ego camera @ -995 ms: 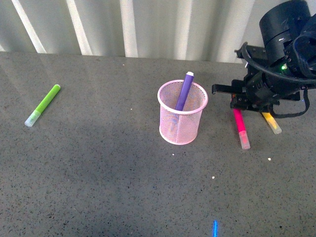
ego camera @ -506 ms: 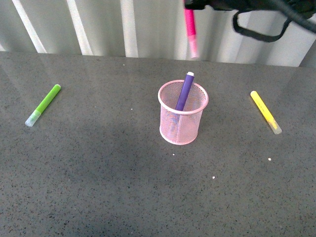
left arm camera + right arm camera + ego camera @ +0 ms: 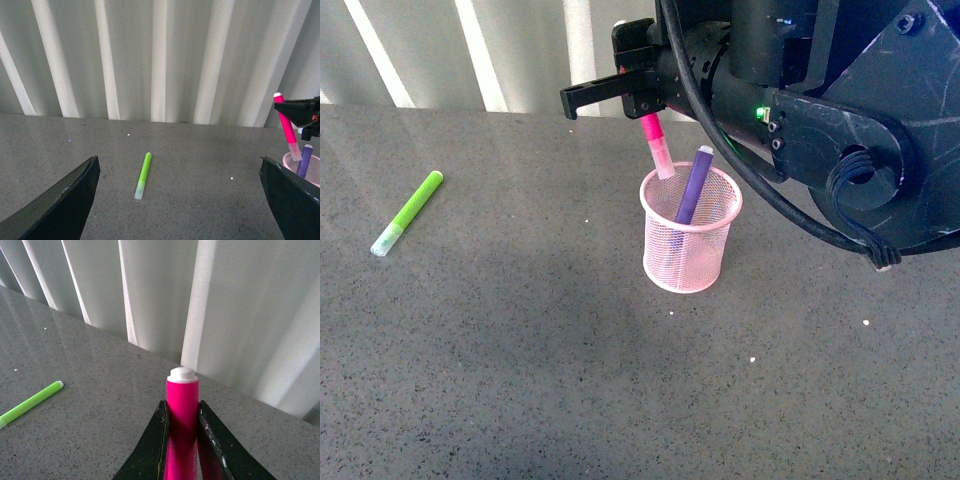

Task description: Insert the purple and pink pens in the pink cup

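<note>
The pink cup (image 3: 665,255) stands upright mid-table with the purple pen (image 3: 695,185) leaning inside it. My right gripper (image 3: 642,105) is shut on the pink pen (image 3: 656,145) and holds it nearly upright, clear cap down. The cap's tip is level with the cup's far left rim. In the right wrist view the fingers (image 3: 156,445) pinch the pink pen (image 3: 182,405). My left gripper (image 3: 182,200) is open and empty. Its view shows the pink pen (image 3: 286,125), the purple pen (image 3: 304,160) and the cup's edge (image 3: 314,169) to one side.
A lime-green marker (image 3: 408,212) lies on the grey table at the left, also in the left wrist view (image 3: 143,175) and right wrist view (image 3: 30,402). A pale corrugated wall (image 3: 520,50) backs the table. The right arm (image 3: 840,120) fills the upper right.
My right gripper lifted the pink pen off the table at the right, then came down and left with it to the cup's rim. The arm now hides the yellow marker.
</note>
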Tool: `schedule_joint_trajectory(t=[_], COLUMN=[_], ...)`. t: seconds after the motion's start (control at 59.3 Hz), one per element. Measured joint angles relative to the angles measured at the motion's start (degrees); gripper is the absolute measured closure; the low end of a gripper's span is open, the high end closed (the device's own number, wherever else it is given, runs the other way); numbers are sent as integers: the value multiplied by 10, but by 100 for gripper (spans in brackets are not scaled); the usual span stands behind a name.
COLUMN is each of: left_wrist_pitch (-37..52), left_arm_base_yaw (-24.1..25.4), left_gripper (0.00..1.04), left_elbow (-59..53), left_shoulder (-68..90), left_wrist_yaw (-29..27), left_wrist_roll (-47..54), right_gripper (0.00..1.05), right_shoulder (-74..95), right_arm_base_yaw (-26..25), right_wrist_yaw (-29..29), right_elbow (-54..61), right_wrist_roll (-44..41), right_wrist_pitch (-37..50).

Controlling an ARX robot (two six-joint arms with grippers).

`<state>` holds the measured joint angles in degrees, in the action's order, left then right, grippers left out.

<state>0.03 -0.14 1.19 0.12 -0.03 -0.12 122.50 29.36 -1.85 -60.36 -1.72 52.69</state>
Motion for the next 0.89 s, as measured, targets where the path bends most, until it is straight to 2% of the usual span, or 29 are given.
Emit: schedule_joint_trajectory(t=[0.894], left_wrist_pitch=[0], left_arm_base_yaw=[0], left_gripper=[7], left_elbow=[0], left_shoulder=[0], left_wrist_yaw=[0], left_wrist_roll=[0], right_gripper=[94], right_shoulder=[18], right_arm_base_yaw=[4], right_wrist_yaw=[-2], right_elbow=[36], right_wrist_roll=[-7], right_wrist_pitch=[31])
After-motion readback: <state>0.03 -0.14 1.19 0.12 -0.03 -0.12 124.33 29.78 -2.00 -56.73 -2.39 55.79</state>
